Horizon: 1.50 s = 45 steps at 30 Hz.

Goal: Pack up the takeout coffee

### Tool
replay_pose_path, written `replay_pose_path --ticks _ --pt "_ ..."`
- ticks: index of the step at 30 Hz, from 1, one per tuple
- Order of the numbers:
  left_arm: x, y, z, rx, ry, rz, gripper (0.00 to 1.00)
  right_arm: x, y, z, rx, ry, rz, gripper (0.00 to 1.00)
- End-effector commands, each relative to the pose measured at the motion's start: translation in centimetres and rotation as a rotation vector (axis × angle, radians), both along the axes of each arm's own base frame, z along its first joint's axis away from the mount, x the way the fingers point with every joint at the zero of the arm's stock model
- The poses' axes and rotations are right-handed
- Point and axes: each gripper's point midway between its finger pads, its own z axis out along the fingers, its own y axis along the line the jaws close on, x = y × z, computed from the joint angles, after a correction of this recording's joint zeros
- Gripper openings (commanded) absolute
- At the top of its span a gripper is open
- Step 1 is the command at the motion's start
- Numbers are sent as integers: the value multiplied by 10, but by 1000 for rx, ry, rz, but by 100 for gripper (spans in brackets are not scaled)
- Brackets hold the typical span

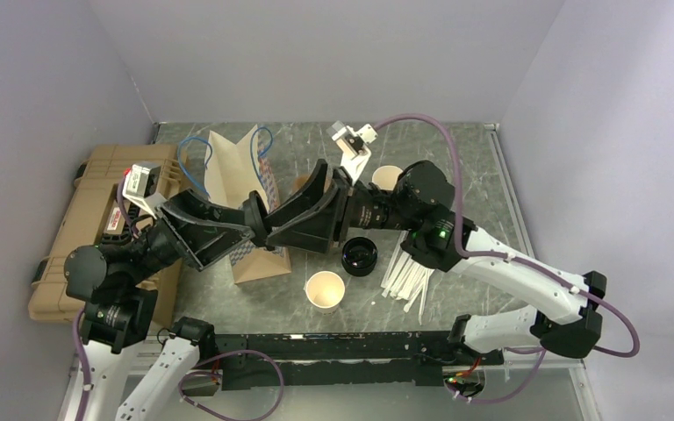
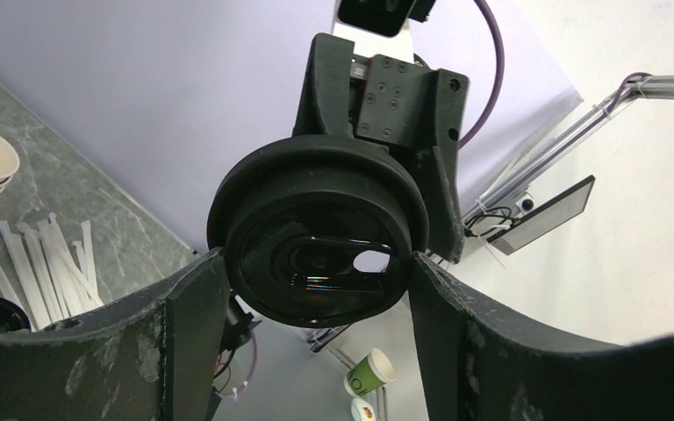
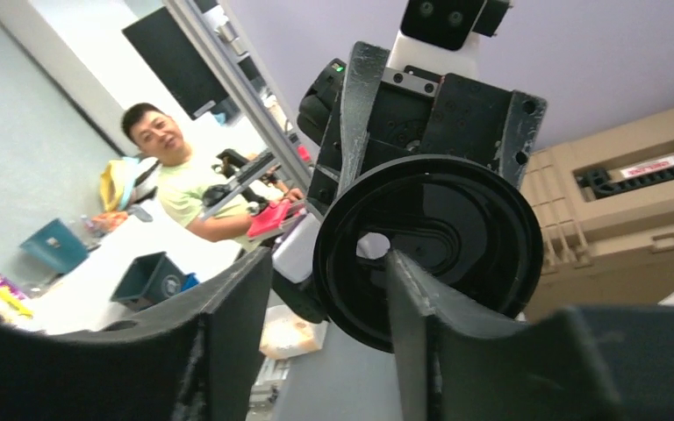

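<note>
A single black lid [image 2: 316, 281] hangs in the air between my two grippers, above the paper bag [image 1: 233, 171]. My left gripper [image 1: 254, 226] is shut on the lid across its width, one finger on each edge [image 2: 320, 263]. My right gripper [image 1: 279, 233] faces it from the other side and is open. In the right wrist view [image 3: 329, 259] one of its fingers [image 3: 404, 289] lies across the lid's face [image 3: 456, 237]. A pale cream cup [image 1: 325, 291] stands lidless near the front. No cup with a lid on it shows in any view.
A pile of black lids [image 1: 360, 256] sits right of the grippers, with white straws [image 1: 411, 274] beside it. A stack of lidless cups [image 1: 387, 178] stands behind. A tan case [image 1: 96, 224] lies along the table's left side. The bag is open with blue handles.
</note>
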Motion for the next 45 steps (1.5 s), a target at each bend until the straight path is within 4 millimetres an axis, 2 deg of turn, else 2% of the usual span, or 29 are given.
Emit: replay_pose_path --ticks 1,3,5,8,16,18,21,25,29,34,39,42,45 --pt "-8 3 10 22 -66 20 56 -1 -30 20 44 -56 -86 60" --pt "-8 3 8 43 -59 26 55 2 -39 16 22 -71 -139 65" --pt "-6 2 1 85 -45 34 54 6 -57 15 6 -89 -213 66" --pt "-4 2 -8 173 -25 47 51 21 -80 -2 -74 -95 -353 67" --pt "11 6 -26 382 65 92 45 75 -144 -78 -427 -64 -763 67" --pt "15 6 -31 405 91 92 44 84 -159 -107 -563 -59 -831 67" --pt "23 5 -36 435 139 93 43 93 -171 -135 -695 -63 -891 67" --pt "32 7 -45 479 214 111 41 100 -183 -169 -842 -65 -943 67" --pt "40 7 -54 496 270 125 39 103 -187 -192 -913 -72 -960 67" --pt "53 6 -73 525 348 129 37 105 -189 -212 -975 -76 -967 67" --pt "74 5 -95 574 402 144 36 105 -189 -222 -990 -76 -964 67" --pt "86 -3 -108 606 428 142 35 104 -189 -227 -993 -72 -961 67" --pt "89 -30 -125 696 428 109 34 105 -192 -233 -1009 -72 -969 67"
